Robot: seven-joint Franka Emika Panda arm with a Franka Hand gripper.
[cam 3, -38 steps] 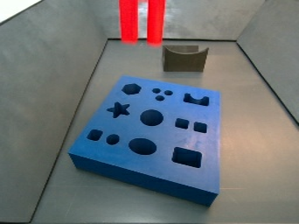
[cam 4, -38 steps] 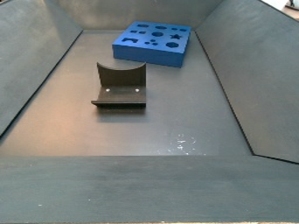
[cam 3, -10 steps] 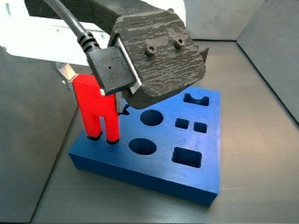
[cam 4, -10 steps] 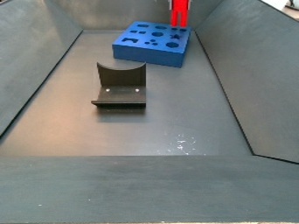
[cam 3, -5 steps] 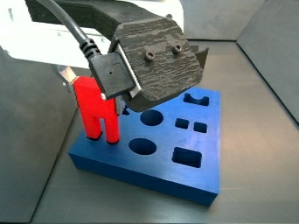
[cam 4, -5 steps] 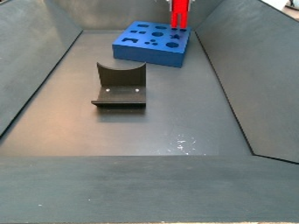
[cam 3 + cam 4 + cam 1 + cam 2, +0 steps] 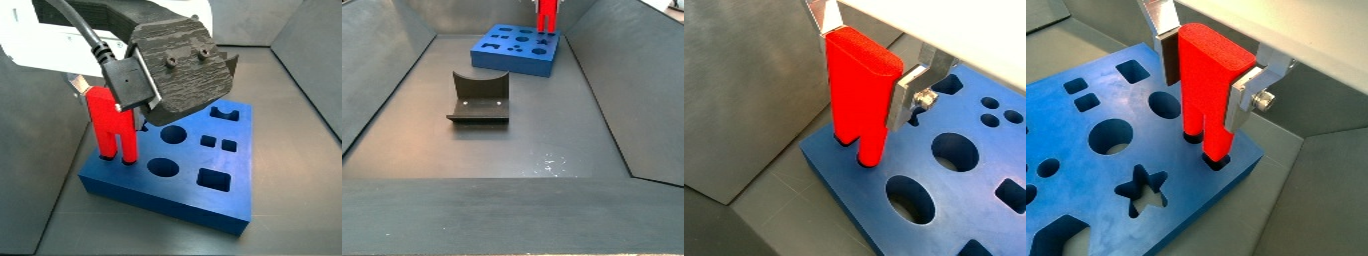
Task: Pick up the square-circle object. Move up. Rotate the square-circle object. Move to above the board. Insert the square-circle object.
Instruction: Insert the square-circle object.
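gripping the square-circle object (image 7: 861,90), the end effector (image 7: 871,62) stands over one corner region of the board (image 7: 958,190), its flat silver fingers (image 7: 907,95) closed against the upper sides of the piece. in both wrist views the piece is a smooth, bright red block, tall and narrow, with two prongs at its lower end; one prong tip sits in a cut-out at the board's edge (image 7: 1217,157), though how deep it goes cannot be told. the piece stands upright.

the board is a thick matte blue slab, square in outline, with crisp cut-outs: a star (image 7: 1144,186), round holes (image 7: 1112,137), small squares and ovals. in a side view the end effector's dark, rough-surfaced body (image 7: 177,62) hangs over the board's far side, with the red piece (image 7: 110,125) at its left edge.

elsewhere in the grey, dull-sheened bin floor (image 7: 502,150), the fixture (image 7: 480,98) stands well apart from the board (image 7: 516,50), a dark bracket with a curved top edge on a flat base plate.
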